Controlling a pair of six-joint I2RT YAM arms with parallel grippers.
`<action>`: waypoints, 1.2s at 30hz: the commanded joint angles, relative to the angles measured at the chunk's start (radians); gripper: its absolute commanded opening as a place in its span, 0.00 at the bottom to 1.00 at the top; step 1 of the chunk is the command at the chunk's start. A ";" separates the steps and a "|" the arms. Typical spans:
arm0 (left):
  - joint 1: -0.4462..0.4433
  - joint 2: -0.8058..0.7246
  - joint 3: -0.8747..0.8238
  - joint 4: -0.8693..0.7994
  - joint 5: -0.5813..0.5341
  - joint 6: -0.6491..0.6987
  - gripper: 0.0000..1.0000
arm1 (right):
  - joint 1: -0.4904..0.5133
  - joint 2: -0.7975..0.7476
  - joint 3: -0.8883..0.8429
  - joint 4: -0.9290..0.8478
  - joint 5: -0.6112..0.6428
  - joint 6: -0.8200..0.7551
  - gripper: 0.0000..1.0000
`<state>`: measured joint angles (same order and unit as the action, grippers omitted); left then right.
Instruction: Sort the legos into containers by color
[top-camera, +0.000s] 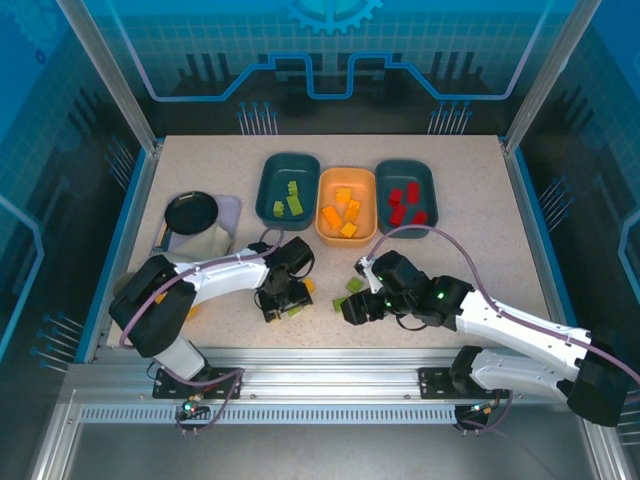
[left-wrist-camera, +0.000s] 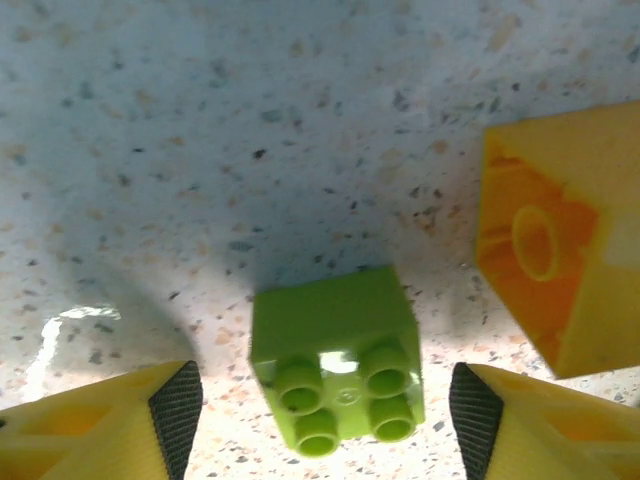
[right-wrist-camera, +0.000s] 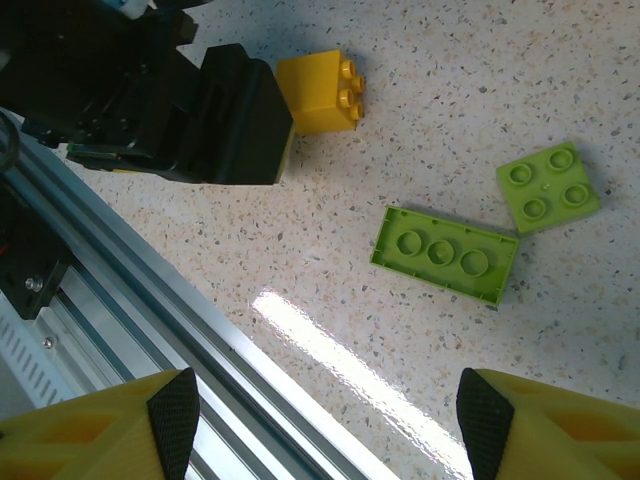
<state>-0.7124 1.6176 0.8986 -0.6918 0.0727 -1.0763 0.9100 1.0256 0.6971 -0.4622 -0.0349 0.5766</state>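
Note:
Three containers stand in a row at the back: a teal tray (top-camera: 270, 180) with lime green legos, an orange tray (top-camera: 327, 225) with orange-yellow legos, and a teal tray (top-camera: 425, 185) with red legos. My left gripper (top-camera: 281, 305) (left-wrist-camera: 325, 415) is open and low over the table. A lime green 2x2 lego (left-wrist-camera: 337, 365) lies between its fingers with a gap on each side. An orange-yellow lego (left-wrist-camera: 560, 250) (right-wrist-camera: 320, 92) lies just beside it. My right gripper (top-camera: 352, 308) (right-wrist-camera: 325, 420) is open and holds nothing. Ahead of it lie an upturned long green lego (right-wrist-camera: 445, 253) and a green 2x2 lego (right-wrist-camera: 548, 186).
A small black round pan (top-camera: 191, 211) sits on a pale mat at the left. The aluminium rail (right-wrist-camera: 150, 300) of the table's near edge runs under my right gripper. The two grippers are close together at the front middle.

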 joint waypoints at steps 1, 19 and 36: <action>-0.014 0.028 0.018 -0.007 -0.031 -0.019 0.64 | 0.010 -0.003 -0.014 0.013 -0.015 -0.003 0.71; 0.166 -0.135 0.275 -0.190 -0.166 0.187 0.22 | -0.059 0.131 0.147 0.291 -0.019 0.045 0.70; 0.458 0.695 1.273 -0.305 -0.174 0.370 0.22 | -0.277 0.661 0.655 0.252 -0.064 0.133 0.72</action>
<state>-0.2687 2.2379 2.0655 -0.8917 -0.0677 -0.7391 0.6594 1.6371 1.3151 -0.1398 -0.0368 0.6785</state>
